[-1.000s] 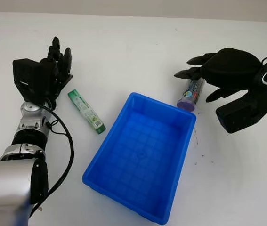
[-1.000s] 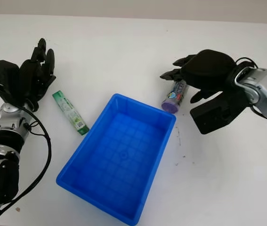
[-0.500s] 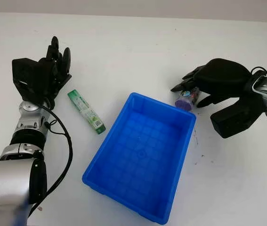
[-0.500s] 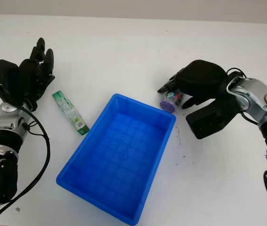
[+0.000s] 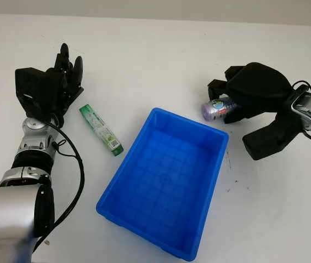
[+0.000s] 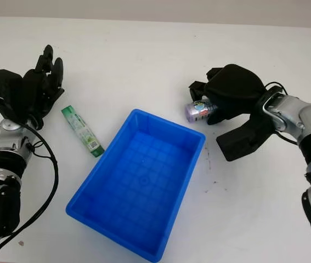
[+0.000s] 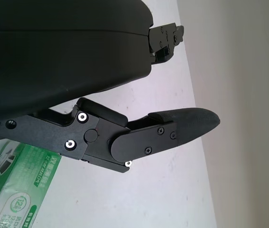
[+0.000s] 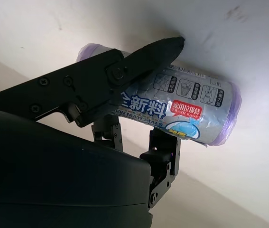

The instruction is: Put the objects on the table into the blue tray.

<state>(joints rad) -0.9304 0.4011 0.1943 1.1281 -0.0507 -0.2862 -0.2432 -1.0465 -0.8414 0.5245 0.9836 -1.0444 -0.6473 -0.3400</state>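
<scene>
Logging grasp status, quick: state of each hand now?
Left hand: open, beside the green tube.
Right hand: shut on the purple roll.

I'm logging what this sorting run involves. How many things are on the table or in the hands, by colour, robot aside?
Blue: 1, the tray, with nothing in it.
Green: 1, the tube-shaped pack lying on the table near the open left hand.
Purple: 1, the roll of trash bags grasped by the right hand.
Total: 3.

White table (image 5: 144, 60), pale grey wall strip (image 5: 199, 11) behind, even light
</scene>
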